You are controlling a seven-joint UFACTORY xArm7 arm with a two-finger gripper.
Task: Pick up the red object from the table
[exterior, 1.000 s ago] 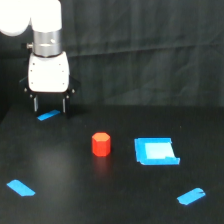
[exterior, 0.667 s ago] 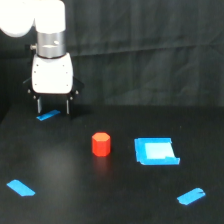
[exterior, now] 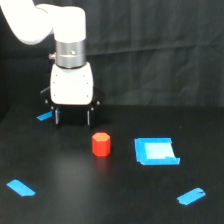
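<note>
The red object (exterior: 101, 144), a small stubby red-orange block with a faceted top, stands on the black table (exterior: 100, 195) near the middle of the exterior view. My gripper (exterior: 73, 118) hangs from the white arm, up and to the exterior view's left of the block and clearly apart from it. Its two dark fingers (exterior: 56, 116) point straight down with an empty gap between them, so it is open and holds nothing.
A blue square piece (exterior: 155, 151) lies flat just to the exterior view's right of the red block. Blue tape strips mark the table at the lower left (exterior: 21, 188), lower right (exterior: 191, 196) and behind the gripper (exterior: 44, 116). A black cloth backdrop (exterior: 160, 50) closes the rear.
The arm has carried the gripper toward the exterior view's right, closer to the red block. The fingers stay open and the block has not moved.
</note>
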